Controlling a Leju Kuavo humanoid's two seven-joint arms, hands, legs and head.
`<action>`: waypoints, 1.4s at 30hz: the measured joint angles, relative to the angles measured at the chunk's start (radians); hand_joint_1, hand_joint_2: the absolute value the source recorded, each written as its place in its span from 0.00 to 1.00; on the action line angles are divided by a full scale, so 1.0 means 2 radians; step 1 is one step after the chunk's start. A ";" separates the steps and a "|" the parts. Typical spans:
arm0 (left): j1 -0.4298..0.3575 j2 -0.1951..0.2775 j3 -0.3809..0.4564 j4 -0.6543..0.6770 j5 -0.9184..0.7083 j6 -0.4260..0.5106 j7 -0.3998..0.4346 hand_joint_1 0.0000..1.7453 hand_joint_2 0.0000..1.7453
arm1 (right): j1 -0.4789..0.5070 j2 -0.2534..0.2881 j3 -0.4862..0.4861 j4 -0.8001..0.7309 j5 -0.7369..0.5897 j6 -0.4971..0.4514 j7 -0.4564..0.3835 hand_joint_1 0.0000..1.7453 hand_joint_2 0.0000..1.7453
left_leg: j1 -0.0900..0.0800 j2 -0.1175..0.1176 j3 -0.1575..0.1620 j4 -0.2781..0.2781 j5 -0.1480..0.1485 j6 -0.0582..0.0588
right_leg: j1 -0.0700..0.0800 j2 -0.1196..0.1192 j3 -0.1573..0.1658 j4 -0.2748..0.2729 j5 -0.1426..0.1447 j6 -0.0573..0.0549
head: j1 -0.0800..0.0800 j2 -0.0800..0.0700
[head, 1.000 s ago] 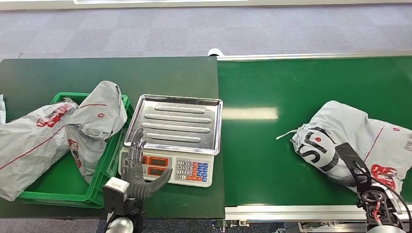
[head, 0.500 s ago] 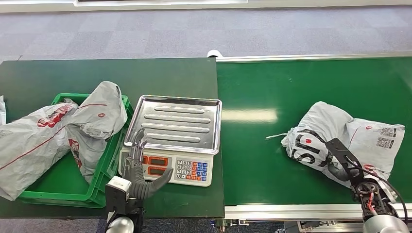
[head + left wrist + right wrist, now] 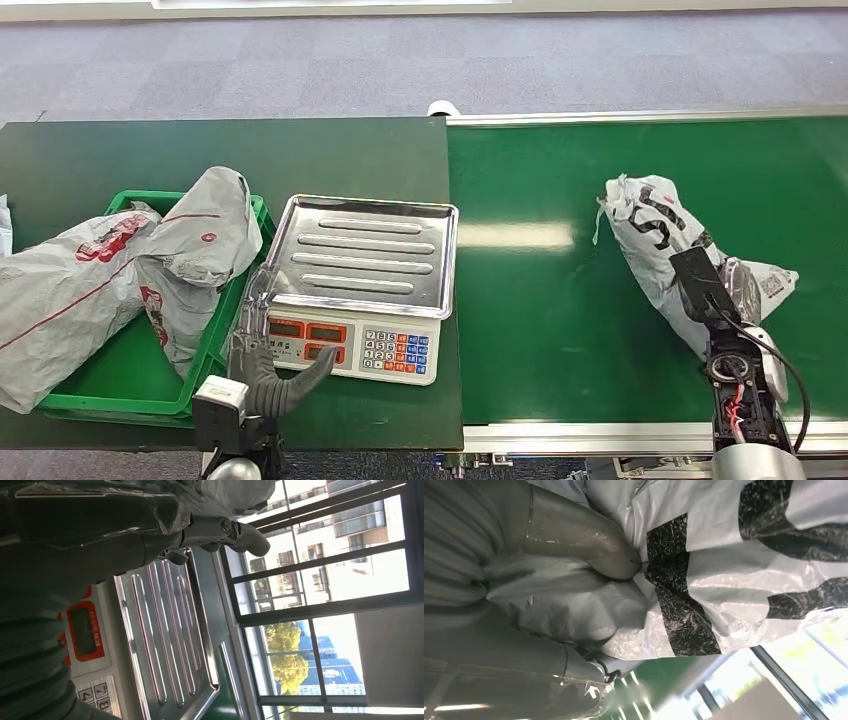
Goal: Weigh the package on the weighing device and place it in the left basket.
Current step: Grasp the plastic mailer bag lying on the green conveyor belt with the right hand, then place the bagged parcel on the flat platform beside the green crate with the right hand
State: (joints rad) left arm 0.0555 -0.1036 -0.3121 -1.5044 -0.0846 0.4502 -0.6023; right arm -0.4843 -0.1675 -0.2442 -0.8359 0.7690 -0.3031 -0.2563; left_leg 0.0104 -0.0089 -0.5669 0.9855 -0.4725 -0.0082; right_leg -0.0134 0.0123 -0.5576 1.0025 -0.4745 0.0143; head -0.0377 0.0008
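Note:
A grey plastic package [image 3: 645, 225] with black lettering stands tilted up over the right side of the green belt, and my right hand [image 3: 705, 290] grips its lower end. In the right wrist view my thumb [image 3: 589, 545] presses into the crumpled package [image 3: 734, 560]. The scale [image 3: 365, 285] sits mid-table, its steel tray [image 3: 365, 255] bare. My left hand [image 3: 265, 350] hovers open at the scale's front left corner, holding nothing. In the left wrist view my fingers [image 3: 220, 530] spread above the ribbed tray [image 3: 165, 645]. The green basket [image 3: 120, 368] stands left of the scale.
Two grey bags [image 3: 195, 235] [image 3: 60, 290] with red print lie in and over the basket. The scale's keypad [image 3: 395, 352] faces me. A dark table [image 3: 200, 150] holds scale and basket; the bright green belt [image 3: 540, 330] runs to the right.
My right hand has closed on the package, lifted it off the belt and swung it upright, away from me. My left hand has shifted slightly left.

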 joint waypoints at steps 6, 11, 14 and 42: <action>-0.004 -0.002 0.005 -0.004 -0.006 0.003 -0.004 0.00 1.00 | 0.029 0.042 0.067 -0.151 0.001 -0.042 0.012 1.00 1.00 | 0.000 0.001 0.000 0.000 0.000 0.000 | 0.000 0.000 0.000 0.000 0.000 0.000 | 0.000 0.000; -0.005 -0.002 0.006 -0.004 -0.006 0.003 -0.005 0.00 1.00 | 0.037 0.054 0.098 -0.200 -0.004 -0.049 0.016 1.00 1.00 | 0.000 0.000 0.000 0.000 0.000 0.000 | 0.000 0.000 0.000 0.000 0.000 0.000 | 0.000 0.000; -0.005 -0.002 0.006 -0.004 -0.006 0.003 -0.005 0.00 1.00 | 0.040 0.056 0.105 -0.214 -0.006 -0.050 0.016 1.00 1.00 | 0.000 0.000 0.000 0.000 0.000 0.000 | -0.001 0.000 0.000 0.000 0.000 0.000 | 0.000 0.000; -0.082 0.004 0.005 0.052 0.019 0.011 -0.011 0.00 1.00 | -0.002 0.118 0.398 -0.115 0.086 0.063 -0.035 0.00 1.00 | 0.000 0.000 0.000 0.000 0.001 -0.001 | 0.000 0.000 -0.001 0.000 0.000 0.000 | 0.000 0.000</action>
State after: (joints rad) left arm -0.1081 -0.0965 -0.3027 -1.4011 -0.0461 0.4727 -0.6241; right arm -0.4890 0.0687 0.5515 -1.0668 0.9419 -0.1766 -0.3256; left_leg 0.0108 -0.0086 -0.5678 0.9853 -0.4704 -0.0093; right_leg -0.0132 0.0123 -0.5592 1.0031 -0.4744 0.0140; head -0.0374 0.0008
